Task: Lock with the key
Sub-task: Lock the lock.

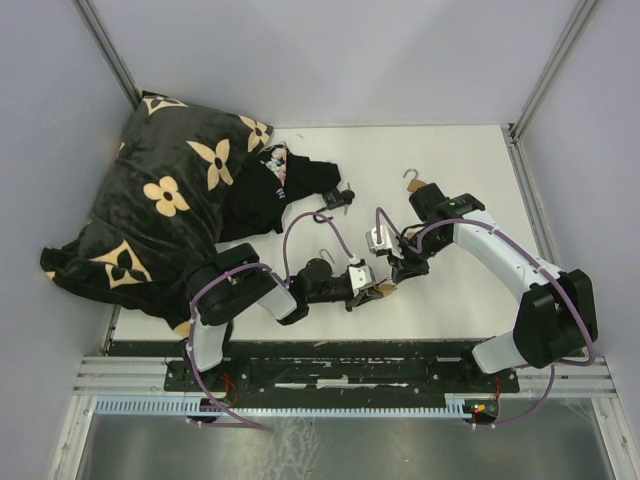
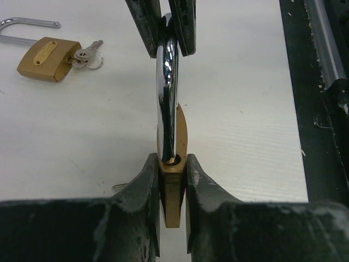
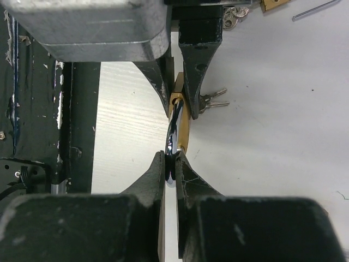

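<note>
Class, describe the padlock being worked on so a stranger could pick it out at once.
On the white table with the black flowered pillow, find the brass padlock clamped from both sides. The left end effector grips its body, the right end effector its chrome shackle. Other padlocks lie loose on the table.

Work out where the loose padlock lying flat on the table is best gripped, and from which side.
Grip its brass body across the two narrow side edges, coming down from above. It lies flat, so the broad faces cannot be pinched, and the open shackle and keys take up both ends.
</note>
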You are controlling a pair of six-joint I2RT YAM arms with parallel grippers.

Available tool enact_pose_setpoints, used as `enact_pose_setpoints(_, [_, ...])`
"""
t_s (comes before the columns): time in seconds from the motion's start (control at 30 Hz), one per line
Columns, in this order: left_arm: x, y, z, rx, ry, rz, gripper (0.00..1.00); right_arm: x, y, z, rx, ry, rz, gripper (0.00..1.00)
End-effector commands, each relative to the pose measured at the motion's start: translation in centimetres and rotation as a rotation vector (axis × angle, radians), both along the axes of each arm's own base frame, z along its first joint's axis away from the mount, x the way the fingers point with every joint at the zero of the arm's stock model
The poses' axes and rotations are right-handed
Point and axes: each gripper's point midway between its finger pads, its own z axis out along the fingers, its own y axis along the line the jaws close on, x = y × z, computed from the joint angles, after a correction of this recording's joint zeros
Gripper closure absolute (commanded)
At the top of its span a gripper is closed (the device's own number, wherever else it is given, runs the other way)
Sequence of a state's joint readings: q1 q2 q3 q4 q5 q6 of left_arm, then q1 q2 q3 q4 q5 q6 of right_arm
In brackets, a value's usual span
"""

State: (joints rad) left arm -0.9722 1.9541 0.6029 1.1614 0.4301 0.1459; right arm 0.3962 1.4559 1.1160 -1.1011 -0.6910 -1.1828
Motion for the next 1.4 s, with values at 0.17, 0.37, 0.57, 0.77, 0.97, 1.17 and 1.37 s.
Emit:
enact_pose_setpoints(0.17, [0.2,0.2,-0.4,-0.008,0.017,0.0,0.97,0.2,-1.1,-0.9,-0.095,-0.032,0.067,0.98])
enact_pose_setpoints(0.37, [0.0,0.1,-0.5,-0.01,0.021,-0.009,0.97,1.0,-0.9,-1.5,-0.134,-0.01,0.003,0.98])
enact_pose_setpoints(0.57, [0.1,0.1,-0.4,-0.013,0.024,-0.01,0.97,0.8,-0.8,-2.3,-0.173,-0.006,0.007,0.98])
enact_pose_setpoints(0.77, [0.0,0.1,-0.4,-0.019,0.028,-0.014,0.97,0.6,-0.3,-2.1,-0.175,0.019,0.008,0.98])
enact_pose_setpoints(0.97, [0.0,0.0,-0.4,-0.022,0.031,-0.014,0.97,0.1,0.1,-3.2,-0.194,0.067,-0.013,0.98])
enact_pose_setpoints(1.17, [0.1,0.1,-0.4,-0.032,0.035,-0.009,0.97,0.8,0.8,-3.6,-0.175,0.076,-0.077,0.98])
enact_pose_setpoints(1.37, [-0.1,0.0,-0.5,-0.034,0.053,-0.014,0.97,2.1,1.9,-3.2,-0.12,0.042,-0.147,0.98])
